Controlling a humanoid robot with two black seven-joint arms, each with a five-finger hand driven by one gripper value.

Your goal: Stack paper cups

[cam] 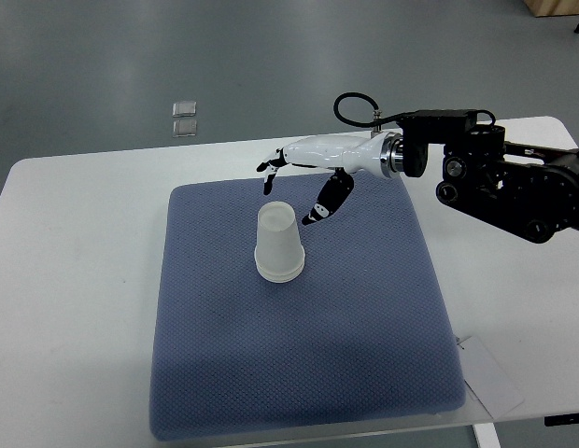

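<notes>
- Stacked paper cups (277, 245) stand upside down on the blue mat (299, 373).
- Right hand (313, 168) hovers just behind the cups, fingers spread, holding nothing.

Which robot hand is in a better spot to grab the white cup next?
The right hand. It hovers open just beyond the upside-down paper cup stack on the blue mat, with its fingers spread and holding nothing. No left hand shows in the picture, so the right one is probably the one to use.
</notes>
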